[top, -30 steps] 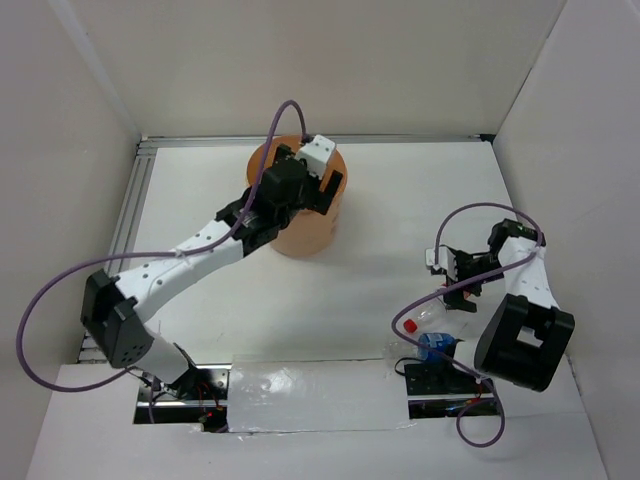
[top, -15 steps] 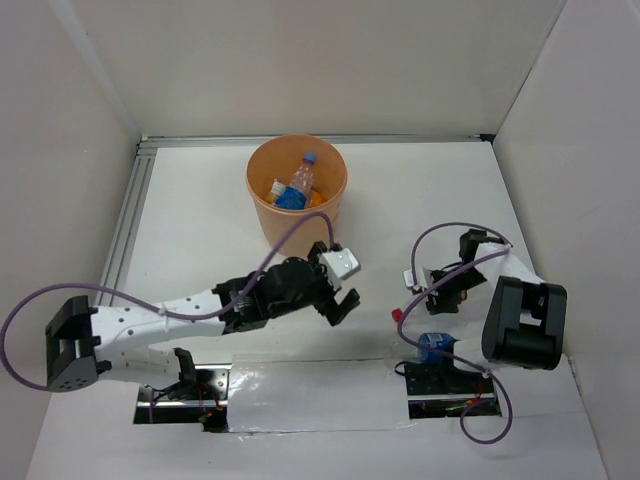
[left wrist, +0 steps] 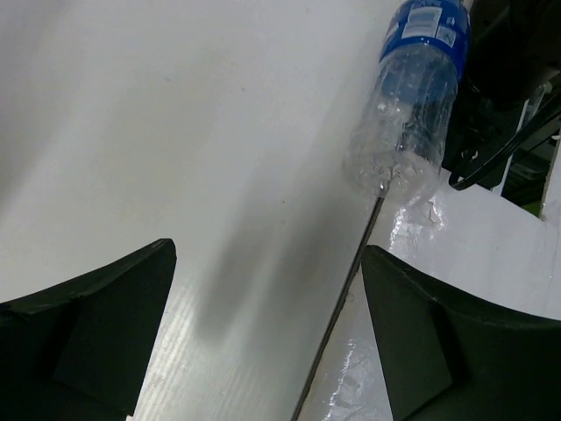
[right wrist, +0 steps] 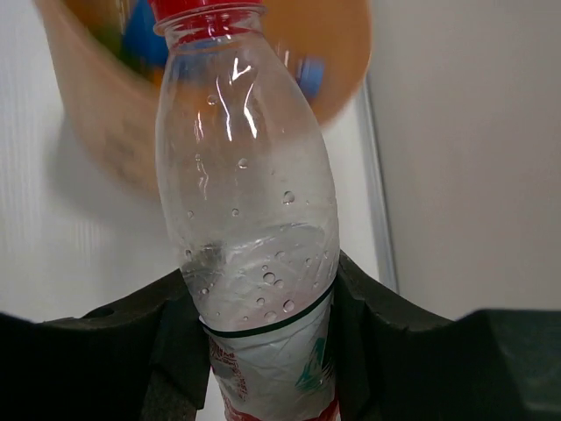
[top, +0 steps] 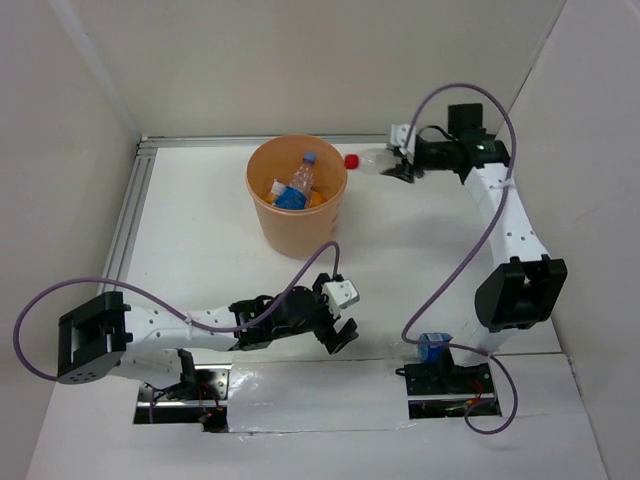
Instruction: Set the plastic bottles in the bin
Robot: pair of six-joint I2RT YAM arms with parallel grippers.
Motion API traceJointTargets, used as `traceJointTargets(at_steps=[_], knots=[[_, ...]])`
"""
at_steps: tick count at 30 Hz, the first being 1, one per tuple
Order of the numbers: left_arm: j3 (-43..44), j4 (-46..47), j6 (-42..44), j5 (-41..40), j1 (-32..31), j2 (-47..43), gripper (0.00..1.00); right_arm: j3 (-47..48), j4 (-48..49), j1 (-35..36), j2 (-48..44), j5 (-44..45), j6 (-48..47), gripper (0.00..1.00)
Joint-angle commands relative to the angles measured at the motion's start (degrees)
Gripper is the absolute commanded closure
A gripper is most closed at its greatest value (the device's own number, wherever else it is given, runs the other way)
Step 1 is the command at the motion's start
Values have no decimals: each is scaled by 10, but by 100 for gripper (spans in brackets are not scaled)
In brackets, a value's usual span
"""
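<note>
The orange bin (top: 268,222) stands at the back middle and holds a clear blue-labelled bottle (top: 298,182) among other bottles. My right gripper (top: 396,163) is shut on a clear bottle with a red cap (top: 368,158), held level just right of the bin's rim. In the right wrist view this bottle (right wrist: 250,202) fills the jaws (right wrist: 259,324), and the blurred bin (right wrist: 105,123) lies beyond its cap. My left gripper (top: 338,322) is open and empty, low near the front edge. Its wrist view shows a clear blue-labelled bottle (left wrist: 410,96) lying ahead of the open gripper (left wrist: 267,307). That bottle (top: 433,348) lies by the right arm's base.
White walls close in the table at the back and sides. A metal rail (top: 128,215) runs along the left edge. Shiny foil (top: 300,385) and mounting plates cover the front edge. The right arm's purple cable (top: 470,250) loops over the right side.
My right arm has swung from the front right to the back, carrying the red-capped bottle up beside the bin. My left arm has pulled back from over the bin to the front.
</note>
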Motion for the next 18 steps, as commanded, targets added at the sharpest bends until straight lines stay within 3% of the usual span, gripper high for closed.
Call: traceJointTargets(at_steps=[1,6,8,10,11,12,16,18], knots=[[-23,69,-28,12,-8,5,0,76,194,104,33,-63,307,69],[-37,74,-39,-8,-14,-14,0,294,168,199,179,-43,404,61],[-37,74,-39,-15,-14,-14,0,321,198,226,231,-28,450,55],[-28,74,-24,-21,-14,-14,0,346,205,232,255,-28,503,33],[-15,74,-17,-21,-20,-7,0,353,211,238,274,-28,519,4],[-8,82,-5,-14,-20,7,0,368,201,238,279,-35,540,0],[35,102,28,29,-20,67,0,334,199,223,238,12,586,0],[63,107,35,70,-20,94,0,273,206,186,185,20,586,0]])
